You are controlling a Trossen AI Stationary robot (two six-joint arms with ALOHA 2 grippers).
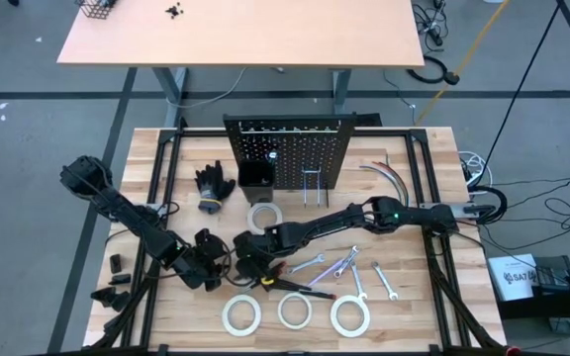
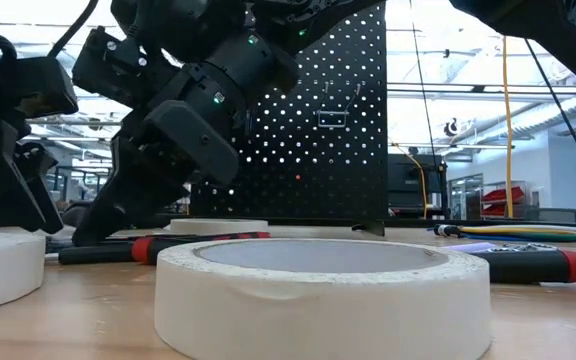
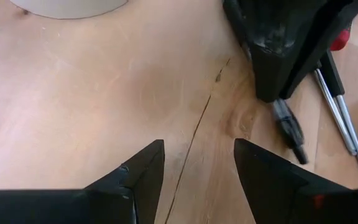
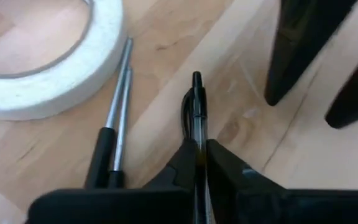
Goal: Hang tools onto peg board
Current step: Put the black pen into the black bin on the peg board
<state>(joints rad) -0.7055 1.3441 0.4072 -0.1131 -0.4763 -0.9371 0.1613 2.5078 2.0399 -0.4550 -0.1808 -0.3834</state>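
My right gripper [image 4: 197, 146] reaches in from the table's right to the near middle [image 1: 255, 262] and is shut on a thin black pen-shaped tool [image 4: 196, 102]. Beside it lie two red-and-black screwdrivers [image 1: 300, 289], their shafts [image 4: 120, 87] flat on the wood. My left gripper [image 3: 199, 155] stands open just left of it [image 1: 214, 269], over bare wood. Tape rolls [image 1: 294, 311] lie along the near edge, with one more [image 1: 264, 216] before the peg board [image 1: 285, 153]. Silver wrenches [image 1: 336, 265] lie flat to the right. My right gripper pinches the thin black tool between its two fingers, with the tool running along them. Its black tip [image 4: 196, 79] sticks out ahead of the fingertips. The fingers [image 3: 278, 56] slant down from the table's right and far side. The tool's free end [image 3: 291, 134] lies low on the wood.
Black gloves [image 1: 213, 186] lie left of the peg board's small black bin [image 1: 257, 176]. Curved cables of several colours lie at the right of the board. A tape roll [image 2: 323, 290] stands close before the low camera. The two grippers are close together.
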